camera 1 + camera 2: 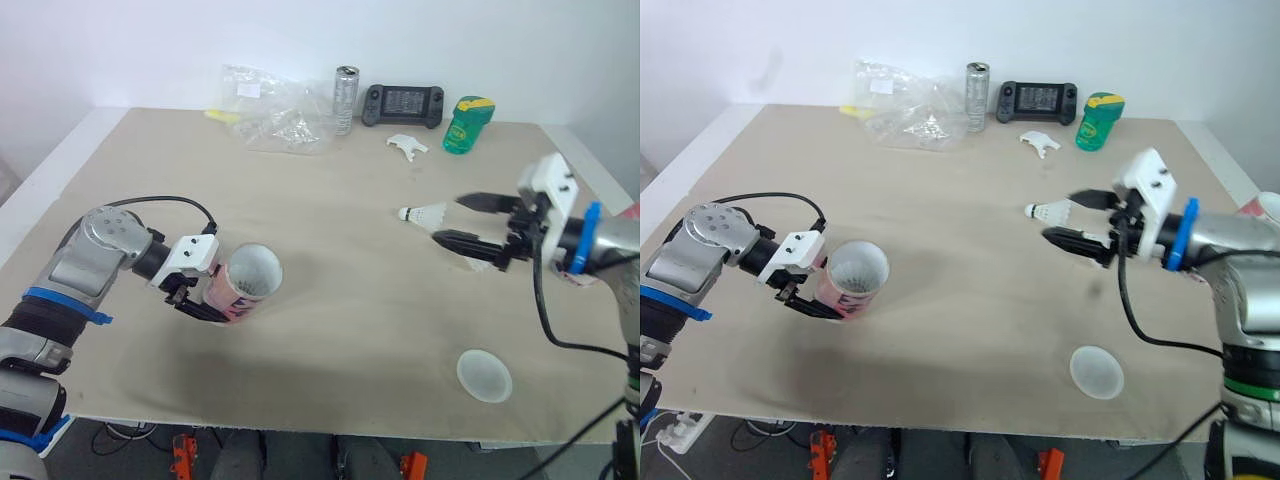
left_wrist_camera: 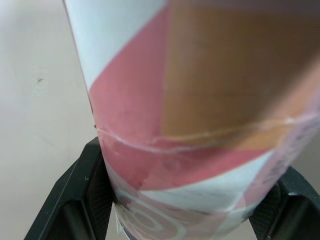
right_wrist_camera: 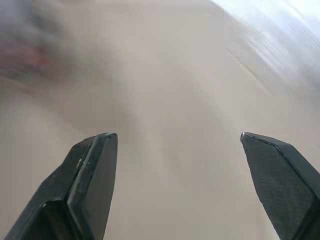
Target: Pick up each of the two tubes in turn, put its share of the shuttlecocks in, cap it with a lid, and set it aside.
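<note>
My left gripper (image 1: 203, 300) is shut on a pink and white tube (image 1: 247, 283) low over the table's left side. The tube is tilted and its open mouth faces up. In the left wrist view the tube (image 2: 190, 100) sits between the two black fingers (image 2: 85, 200). My right gripper (image 1: 450, 219) is open at the right, well above the table, where a white shuttlecock (image 1: 425, 213) lies. Something white (image 1: 482, 265) lies under that gripper. A round white lid (image 1: 484, 375) rests near the front edge. A second pink tube (image 1: 1265, 207) shows at the far right.
Along the back edge of the table (image 1: 350, 330) are a crumpled clear plastic bag (image 1: 275, 110), a silver can (image 1: 346, 99), a black game controller (image 1: 403, 104), a green bottle (image 1: 468, 124) and a small white part (image 1: 407, 146).
</note>
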You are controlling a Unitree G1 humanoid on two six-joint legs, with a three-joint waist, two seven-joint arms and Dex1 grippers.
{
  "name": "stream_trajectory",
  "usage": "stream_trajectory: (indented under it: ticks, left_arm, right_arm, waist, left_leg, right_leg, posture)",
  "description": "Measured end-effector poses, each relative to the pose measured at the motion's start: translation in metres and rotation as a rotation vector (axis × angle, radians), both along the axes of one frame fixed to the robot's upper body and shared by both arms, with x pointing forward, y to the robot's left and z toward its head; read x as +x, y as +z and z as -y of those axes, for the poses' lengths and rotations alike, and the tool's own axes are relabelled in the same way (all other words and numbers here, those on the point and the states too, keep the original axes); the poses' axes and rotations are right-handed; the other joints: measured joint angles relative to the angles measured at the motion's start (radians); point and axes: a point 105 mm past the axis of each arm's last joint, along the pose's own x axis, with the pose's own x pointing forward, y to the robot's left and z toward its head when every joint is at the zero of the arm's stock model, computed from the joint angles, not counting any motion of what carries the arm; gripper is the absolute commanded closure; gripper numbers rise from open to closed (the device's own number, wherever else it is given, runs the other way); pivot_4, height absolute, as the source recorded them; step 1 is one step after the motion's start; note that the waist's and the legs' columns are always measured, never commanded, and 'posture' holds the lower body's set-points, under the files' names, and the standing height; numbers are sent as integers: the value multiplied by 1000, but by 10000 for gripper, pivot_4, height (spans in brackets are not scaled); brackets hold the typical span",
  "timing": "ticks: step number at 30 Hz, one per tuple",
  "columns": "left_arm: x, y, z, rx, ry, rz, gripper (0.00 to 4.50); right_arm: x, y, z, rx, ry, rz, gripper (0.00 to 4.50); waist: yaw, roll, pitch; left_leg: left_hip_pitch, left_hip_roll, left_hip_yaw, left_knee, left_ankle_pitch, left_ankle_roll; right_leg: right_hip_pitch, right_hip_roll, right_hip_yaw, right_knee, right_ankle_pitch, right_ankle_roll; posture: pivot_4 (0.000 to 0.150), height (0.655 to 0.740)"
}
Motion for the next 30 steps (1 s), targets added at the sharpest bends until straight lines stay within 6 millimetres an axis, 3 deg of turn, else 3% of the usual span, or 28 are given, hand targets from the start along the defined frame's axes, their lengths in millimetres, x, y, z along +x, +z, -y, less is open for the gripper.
stream_trajectory:
  ticks: [2, 4, 8, 14, 21, 28, 30]
  left_arm:
    - [0, -1, -2, 18, 0, 4, 13336]
    - [0, -1, -2, 19, 2, 6, 13336]
    - [2, -1, 1, 11, 3, 13, 13336]
    - [1, -3, -3, 10, 5, 23, 13336]
    - [2, -2, -2, 5, 10, 27, 13336]
    - [0, -2, 0, -2, 10, 25, 13336]
    - [0, -2, 0, -2, 11, 25, 13336]
  right_arm:
    - [6, -11, 26, 49, -128, -19, 2733]
    - [7, -13, 34, 67, -166, -21, 2733]
    - [5, -50, 60, 132, -289, -121, 2733]
    - [10, -81, 57, 193, -320, -204, 2733]
    - [38, -91, 44, 211, -309, -226, 2733]
    - [57, -99, 55, 187, -386, -226, 36317]
    - [57, -100, 55, 184, -384, -226, 41496]
  waist:
    - [-12, 3, 1]
    - [-12, 3, 1]
    - [-12, 2, 1]
    - [-12, 2, 0]
    - [-14, 2, 1]
    - [-11, 2, 1]
    - [-11, 3, 1]
  left_leg:
    - [2, 0, 1, 0, 1, 1]
    - [3, 0, 1, 0, 1, 2]
    - [4, -1, 2, 1, 1, 2]
    - [4, -1, 4, 1, 1, 2]
    - [5, 0, 5, 1, 2, 2]
    - [4, -1, 5, 0, 2, 2]
    - [3, -1, 5, 0, 2, 2]
  right_leg:
    - [1, 1, 2, 1, -1, 6]
    - [2, 1, 2, 1, -1, 7]
    - [3, 1, 4, 0, 0, 8]
    - [3, 1, 6, 0, 1, 9]
    - [3, 1, 8, 0, 3, 10]
    - [2, 1, 8, 0, 0, 10]
    - [2, 1, 8, 0, 0, 10]
  posture:
    - [1500, 7213]
    - [1500, 7213]
    - [1500, 7213]
    - [1500, 7213]
    - [1500, 7213]
    - [1500, 7213]
    - [1500, 7213]
